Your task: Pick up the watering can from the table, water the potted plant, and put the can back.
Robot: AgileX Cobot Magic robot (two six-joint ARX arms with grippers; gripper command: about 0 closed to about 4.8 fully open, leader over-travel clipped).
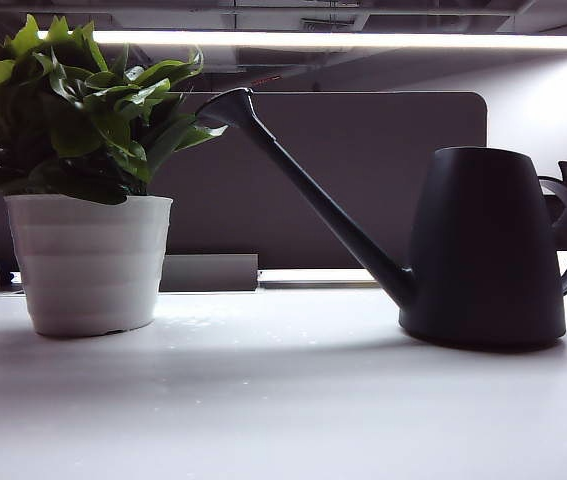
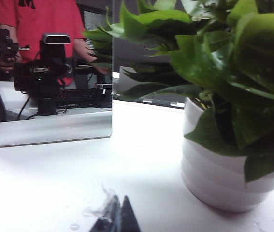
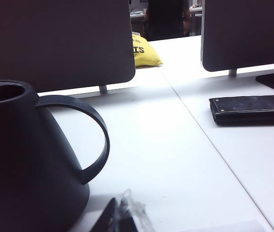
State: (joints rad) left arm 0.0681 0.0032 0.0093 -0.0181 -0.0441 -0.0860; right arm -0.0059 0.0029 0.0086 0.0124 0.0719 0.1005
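Your can [image 1: 483, 245] stands upright on the table [image 1: 263, 400], toward its right side and back from the near edge. It is a matte dark grey cone, wider at the base, with an open round mouth on top. A long thin straight spout [image 1: 308, 190] rises at a slant toward the plant [image 1: 83, 175] and flares at its tip, which hangs just beside the outer leaves. A flat loop handle [image 3: 86, 137] curves off the far side of the can.

The plant sits toward the table's left side: bushy, glossy bright-green leaves over a round white pot [image 1: 88, 262] with shallow ribs. The tabletop is smooth, white and faintly speckled. A dark grey panel [image 1: 363, 180] with rounded corners stands along the back edge.

Your left gripper [image 2: 117, 217] is held well above the table, short of the pot, its dark fingertips together and empty. Your right gripper [image 3: 120, 217] is held well above the table near the can's handle, closed too, holding nothing. Neither touches the can.
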